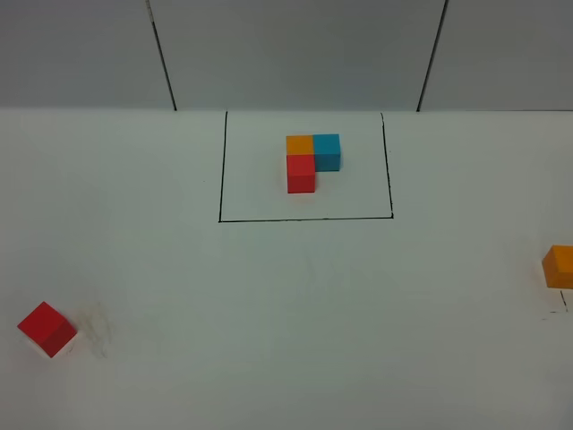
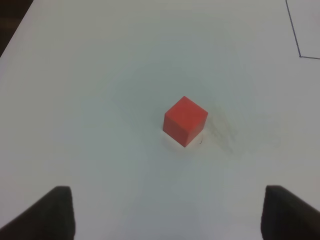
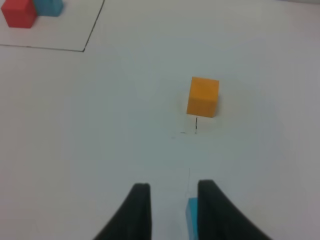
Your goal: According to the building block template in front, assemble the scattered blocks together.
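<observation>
The building block template (image 1: 304,218) is a black-outlined square at the table's far middle. It holds an orange cube (image 1: 299,144) and a blue cube (image 1: 327,150) side by side, with a red cube (image 1: 301,173) in front of the orange. The loose red cube (image 1: 47,329) lies near left; in the left wrist view (image 2: 185,120) it sits ahead of my wide-open, empty left gripper (image 2: 167,215). The loose orange cube (image 1: 560,266) lies at the right edge, ahead of my right gripper (image 3: 174,212). The right gripper's fingers stand narrowly apart. A sliver of the loose blue cube (image 3: 191,217) shows beside one finger.
Neither gripper shows in the exterior high view. The white table (image 1: 295,313) ends at a grey back wall (image 1: 295,54) with dark seams. A corner of the outline shows in the left wrist view (image 2: 295,37). The table's dark edge (image 2: 12,20) is near the left arm.
</observation>
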